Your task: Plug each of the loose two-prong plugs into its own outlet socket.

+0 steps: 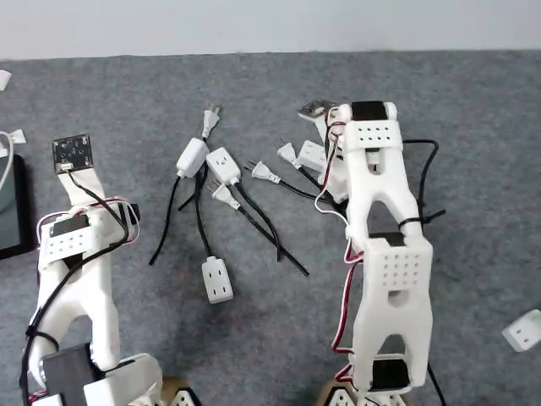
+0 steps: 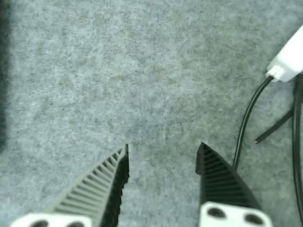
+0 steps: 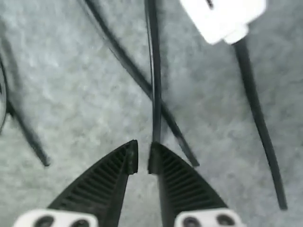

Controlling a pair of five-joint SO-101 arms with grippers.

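- Left fingers stand wide apart over bare grey desk. A thin black cord passes just beside one fingertip and leads to a white block at the edge of the left wrist view.
- Right fingers are drawn almost together, leaving only a slit. A straight black cord runs right up to that slit, and I cannot tell whether it is pinched.
- Beyond the right fingers lies a white outlet socket, with its own thick cord trailing back past them.
- From above, the right arm stretches far up the desk. Its head sits at the right edge of the tangle, close to a side socket and a near plug.
- The tangle holds the middle of the desk.
  - A far plug points its prongs toward the far edge.
  - Two white bodies, a long one and a squarer one, lie just beside each other.
  - A small plug and a middle plug lie to their right.
- A lone socket lies nearer, between the two arms, with its cord running up into the tangle.
- An edge socket sits at the right border, well apart from everything else.
- The left arm is folded back by the left edge, just beside a dark flat device.
- Open grey surface runs along the far edge, between the left arm and the tangle, and to the right of the right arm.
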